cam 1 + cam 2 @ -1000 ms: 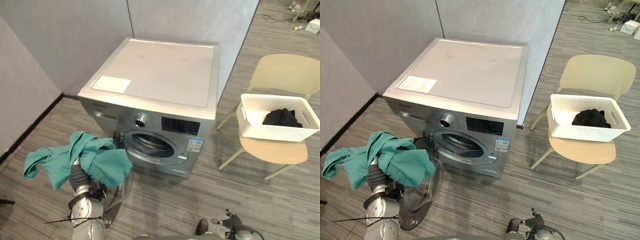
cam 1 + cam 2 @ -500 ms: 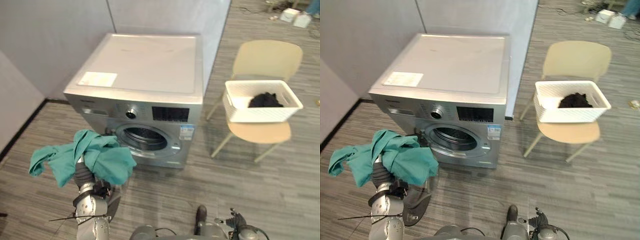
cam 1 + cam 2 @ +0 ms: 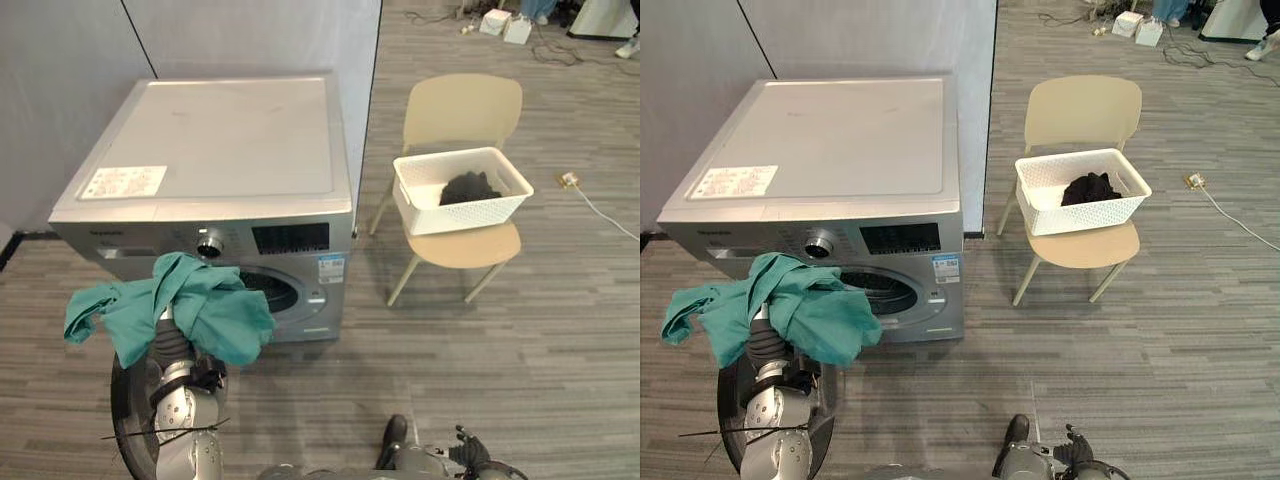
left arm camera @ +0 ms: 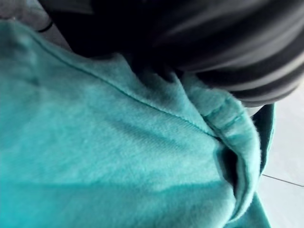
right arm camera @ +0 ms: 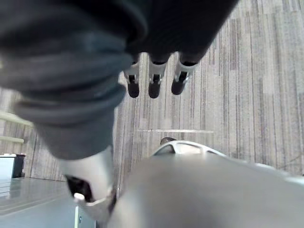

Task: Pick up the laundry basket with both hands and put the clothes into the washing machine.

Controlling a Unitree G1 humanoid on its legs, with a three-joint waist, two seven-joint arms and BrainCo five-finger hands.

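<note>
Clothes (image 3: 470, 187) in basket (image 3: 455, 216) on chair (image 3: 462, 105), right of washing machine (image 3: 220, 140).

The left arm (image 3: 186, 440) reaches forward at the lower left with its forearm roughly level. The dark ribbed wrist ends under a teal cloth (image 3: 200, 305) that drapes over the left hand (image 3: 172, 343). The right hand (image 5: 156, 28) hangs low at the robot's right side, its fingers (image 5: 153, 80) straight, side by side, holding nothing.

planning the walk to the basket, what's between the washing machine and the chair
Bare floor and the grey partition's edge, as the left eye view shows.
</note>
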